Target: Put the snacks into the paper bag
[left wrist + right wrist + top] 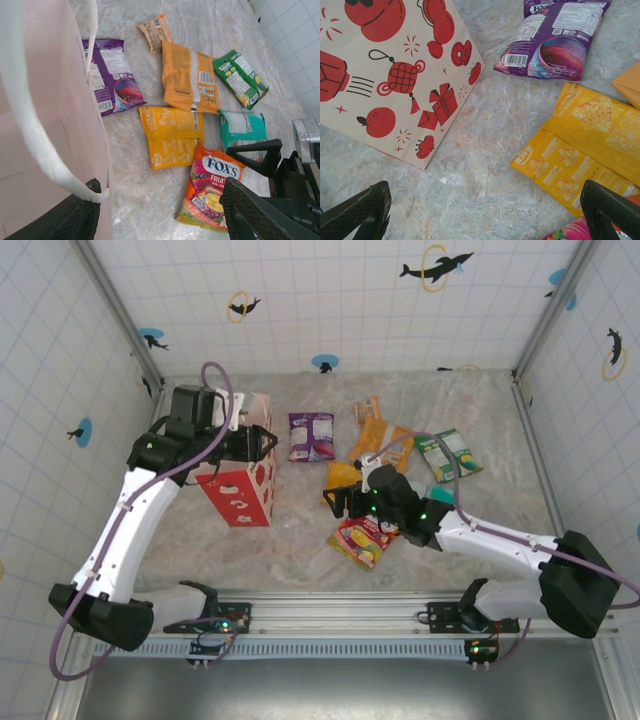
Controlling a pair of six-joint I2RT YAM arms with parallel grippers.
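Note:
The paper bag (240, 485) stands upright at the left, white with red figures (395, 75). My left gripper (262, 440) is at the bag's top edge and open. One of its fingers (82, 212) rests against the bag wall (40, 125) beside a white handle (30, 125); the other hangs over the table. The snacks lie flat to the right: purple (312, 436), small orange bar (367, 408), large orange (385, 440), yellow-orange (342, 476), green (450, 455), teal (440, 495) and FOX'S (362, 538). My right gripper (340, 502) is open above bare table, between the bag and the yellow-orange packet (585, 145).
The marble-patterned table (300, 550) is ringed by tiled walls with metal corner posts (530, 330). Bare table lies between the bag and the packets. In the left wrist view the right arm's dark finger (252, 152) stands just beyond the FOX'S packet (210, 187).

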